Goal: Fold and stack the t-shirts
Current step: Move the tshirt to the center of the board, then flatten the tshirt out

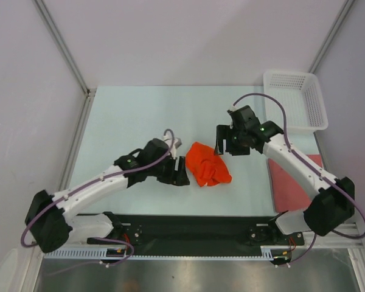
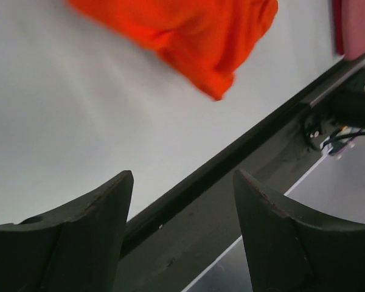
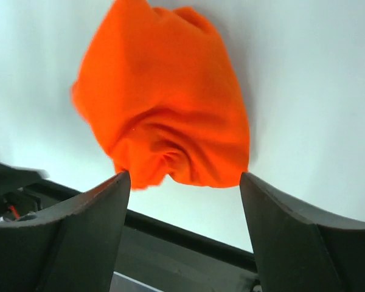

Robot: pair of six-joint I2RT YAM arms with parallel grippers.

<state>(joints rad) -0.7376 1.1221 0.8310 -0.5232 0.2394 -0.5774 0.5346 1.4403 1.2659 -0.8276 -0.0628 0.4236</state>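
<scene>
The bright orange t-shirt (image 1: 208, 164) lies crumpled in a heap at the middle of the table; it also shows in the left wrist view (image 2: 194, 27) and the right wrist view (image 3: 164, 109). The dull brick-red t-shirt (image 1: 289, 179) lies flat at the right, partly under the right arm, and its edge shows in the left wrist view (image 2: 358, 27). My left gripper (image 1: 181, 176) is open and empty just left of the orange heap. My right gripper (image 1: 222, 143) is open and empty just above and to the right of the heap.
A white lattice basket (image 1: 295, 100) stands at the back right corner. A black rail (image 1: 194, 228) runs along the table's near edge between the arm bases. Metal frame posts rise at the back left and back right.
</scene>
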